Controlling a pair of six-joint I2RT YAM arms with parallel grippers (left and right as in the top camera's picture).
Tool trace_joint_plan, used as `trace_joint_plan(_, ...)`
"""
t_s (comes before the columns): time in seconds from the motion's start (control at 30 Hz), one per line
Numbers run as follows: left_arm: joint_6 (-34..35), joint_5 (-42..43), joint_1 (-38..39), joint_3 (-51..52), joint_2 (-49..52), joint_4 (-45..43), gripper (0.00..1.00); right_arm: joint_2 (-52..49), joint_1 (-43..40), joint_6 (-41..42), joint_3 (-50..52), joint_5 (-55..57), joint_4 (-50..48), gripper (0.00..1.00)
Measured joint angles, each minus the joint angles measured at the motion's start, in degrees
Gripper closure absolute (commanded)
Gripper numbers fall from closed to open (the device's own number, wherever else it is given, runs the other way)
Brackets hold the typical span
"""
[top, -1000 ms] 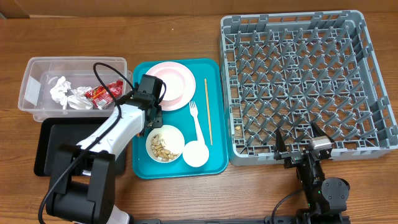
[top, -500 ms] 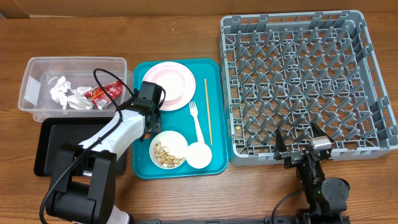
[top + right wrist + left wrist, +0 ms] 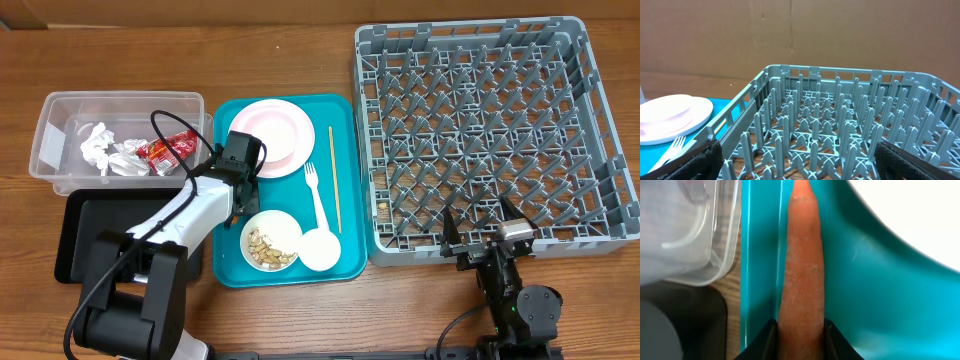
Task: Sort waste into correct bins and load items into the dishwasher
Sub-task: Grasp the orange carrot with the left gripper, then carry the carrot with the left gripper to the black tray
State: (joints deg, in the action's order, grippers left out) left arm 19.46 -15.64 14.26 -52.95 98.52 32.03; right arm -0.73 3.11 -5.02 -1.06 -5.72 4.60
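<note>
My left claw (image 3: 799,332) has closed in on the small orange carrot (image 3: 802,265), and both fingers now press its sides. The carrot lies along the left wall of the large teal plastic tray (image 3: 760,255), beside the clear rectangular plastic tub (image 3: 695,235). The white bowl of beige scraps (image 3: 287,226) has slid toward the small white cup (image 3: 322,250). My right claw (image 3: 482,224) stays wide open at the near rim of the grey pegged dish rack (image 3: 600,130).

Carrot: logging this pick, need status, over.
Left end effector closed on carrot, lying along wall of teal tray. Right end effector open at rack. Nothing blocking.
</note>
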Motion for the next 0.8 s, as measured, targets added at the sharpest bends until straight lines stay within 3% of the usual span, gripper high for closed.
trace_joint_plan(0.2, 0.04, 0.17, 0.00, -4.59, 0.20, 9.07, 0.96, 0.00, -0.02, 0.00, 0.00, 0.00, -0.04, 0.00)
trace_joint_plan(0.5, 0.63, 1.18, 0.00, -21.97, 0.20, 23.45, 0.96, -0.02, 0.00, 0.00, 0.00, 0.00, -0.07, 0.00)
trace_joint_plan(0.63, 7.04, 1.86, 0.00, -28.26, -0.76, 30.82, 0.96, 0.00, 0.00, -0.02, 0.00, 0.00, -0.02, 0.00)
trace_joint_plan(0.8, 15.45, 1.99, -0.17, -30.47, -5.55, 32.98, 0.96, 0.00, -0.02, 0.00, 0.00, 0.02, -0.02, 0.00)
